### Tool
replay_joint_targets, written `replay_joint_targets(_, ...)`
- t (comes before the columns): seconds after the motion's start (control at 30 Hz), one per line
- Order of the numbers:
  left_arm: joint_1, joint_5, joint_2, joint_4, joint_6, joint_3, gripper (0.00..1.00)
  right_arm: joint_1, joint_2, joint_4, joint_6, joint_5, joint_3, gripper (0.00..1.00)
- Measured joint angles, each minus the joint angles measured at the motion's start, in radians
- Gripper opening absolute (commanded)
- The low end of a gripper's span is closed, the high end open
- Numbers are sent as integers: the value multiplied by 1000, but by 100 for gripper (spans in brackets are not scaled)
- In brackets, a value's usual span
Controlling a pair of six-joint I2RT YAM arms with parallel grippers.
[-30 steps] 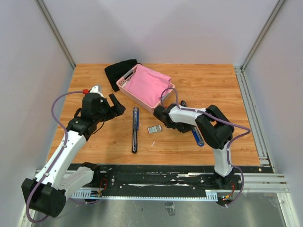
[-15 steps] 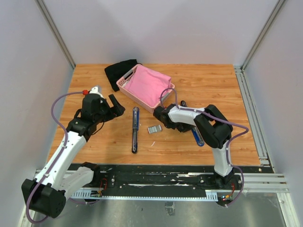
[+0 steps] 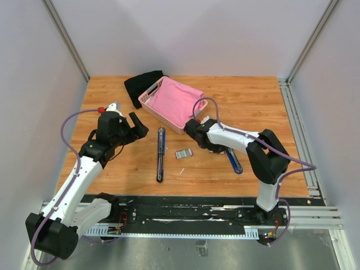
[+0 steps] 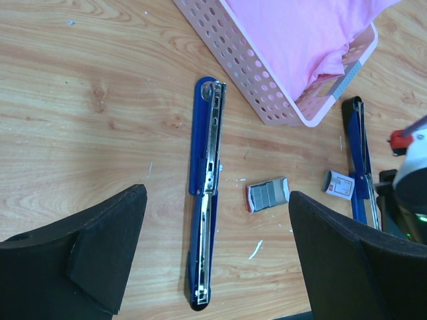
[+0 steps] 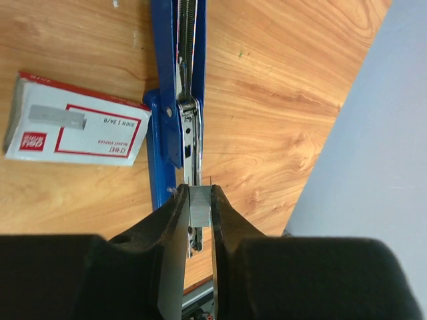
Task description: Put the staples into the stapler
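My right gripper [image 5: 199,190] is shut on a short silvery strip of staples [image 5: 199,208], held just above the open rail of a blue stapler [image 5: 168,133]. The white carton with red print [image 5: 77,120] lies left of that stapler. In the top view the right gripper [image 3: 211,145] is by this stapler [image 3: 234,161]. A second blue stapler [image 4: 205,220] lies opened flat at mid-table, with an open tray of staples [image 4: 268,195] to its right. My left gripper [image 4: 217,200] hangs open and empty above them; it also shows in the top view [image 3: 135,125].
A pink perforated basket [image 3: 154,109] holding pink cloth stands at the back centre. A black cloth [image 3: 140,84] lies behind it. Small white scraps lie on the wood near the tray. Metal rails run along the right and near edges.
My right arm has swung its elbow out to the right and its gripper has risen a little over the right-hand stapler. The left arm has not moved.
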Motion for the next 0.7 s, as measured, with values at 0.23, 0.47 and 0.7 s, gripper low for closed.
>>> replay_joint_targets(0.23,0,0,-6,-5,-7,0,92,-24,-125,47,-3,-114,-34,12)
replay_joint_targets(0.47,0,0,-16,-12,-19,0,92,-101,-189,140,-18,-235,-169,13)
replay_joint_targets(0.7,0,0,-30,-21,-23,0,92,-103,-212,202,-43,-281,-207,13)
